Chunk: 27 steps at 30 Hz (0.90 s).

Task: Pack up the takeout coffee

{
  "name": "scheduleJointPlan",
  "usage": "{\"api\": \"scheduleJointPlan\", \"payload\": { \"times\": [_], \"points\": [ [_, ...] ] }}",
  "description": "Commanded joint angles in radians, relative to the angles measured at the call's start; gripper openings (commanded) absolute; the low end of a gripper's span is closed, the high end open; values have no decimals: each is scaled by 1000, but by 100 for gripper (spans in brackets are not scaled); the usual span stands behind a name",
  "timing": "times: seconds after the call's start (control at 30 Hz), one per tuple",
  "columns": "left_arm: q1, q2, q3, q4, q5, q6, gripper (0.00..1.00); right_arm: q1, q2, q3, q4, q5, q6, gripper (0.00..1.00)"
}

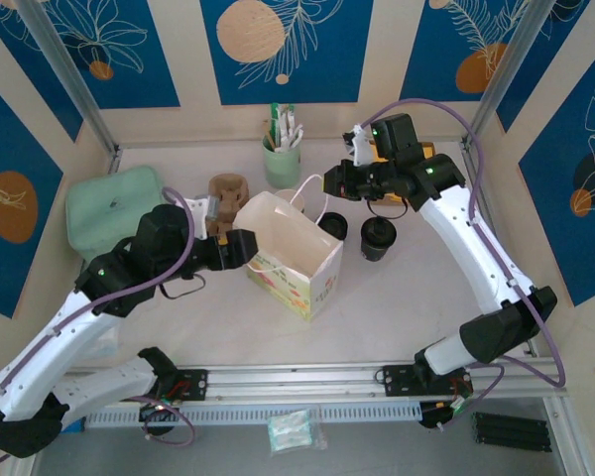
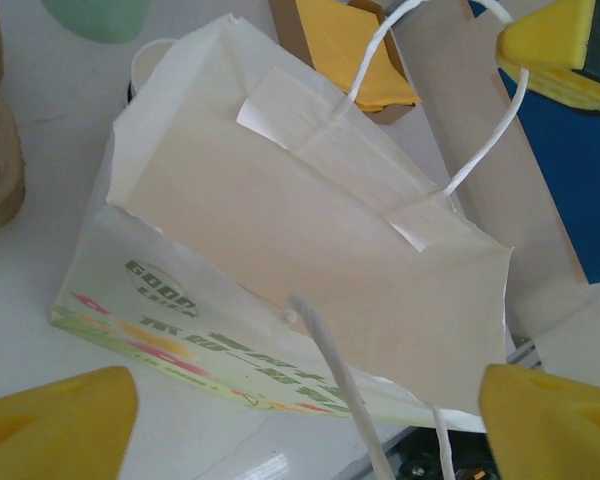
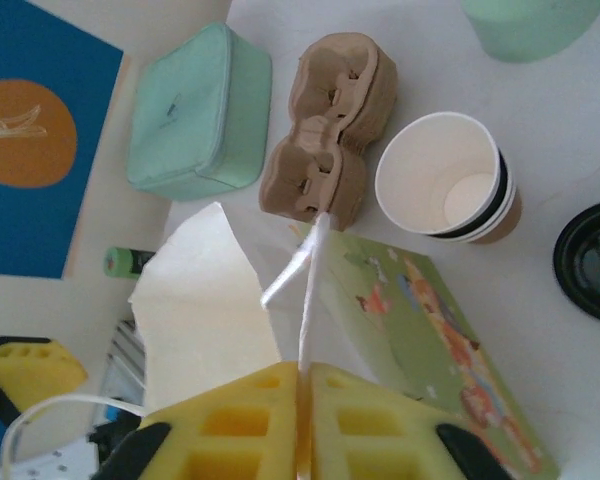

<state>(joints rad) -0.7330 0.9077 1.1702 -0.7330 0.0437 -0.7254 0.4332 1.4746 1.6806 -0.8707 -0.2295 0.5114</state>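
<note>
The takeout coffee (image 1: 378,238), a cup under a black lid, stands on the table right of the white paper bag (image 1: 293,253); another black lid shows at the right wrist view's edge. My right gripper (image 1: 343,184) hangs over the bag's far side. It (image 3: 310,400) is shut on the bag's far white string handle (image 3: 308,270), which is pulled taut. At the bag's left side is my left gripper (image 1: 242,248). It (image 2: 300,430) is open, its yellow fingers (image 2: 55,420) wide apart, and the near handle (image 2: 330,380) runs loose between them. The bag's mouth (image 2: 310,230) gapes.
Lidless nested paper cups (image 1: 332,226) stand behind the bag. Behind the bag are a cardboard cup carrier (image 1: 228,193) and a green mug of sachets (image 1: 283,154). A mint pouch (image 1: 114,208) lies at the far left. A small packet (image 1: 293,431) sits beyond the rail.
</note>
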Motion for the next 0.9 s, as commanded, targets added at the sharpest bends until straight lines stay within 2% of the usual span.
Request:
{"api": "scheduleJointPlan", "payload": {
  "times": [0.0,0.23,0.47,0.87],
  "points": [
    [7,11,-22,45,23,18,80,-16,-12,-25,23,-36,8,0],
    [7,37,-42,82,15,23,55,-64,-111,-129,60,-5,45,0],
    [8,75,-51,128,-4,40,55,-106,-241,-263,108,43,101,0],
    [48,147,-40,167,-8,102,55,-94,-369,-385,139,96,178,0]
  ]
}}
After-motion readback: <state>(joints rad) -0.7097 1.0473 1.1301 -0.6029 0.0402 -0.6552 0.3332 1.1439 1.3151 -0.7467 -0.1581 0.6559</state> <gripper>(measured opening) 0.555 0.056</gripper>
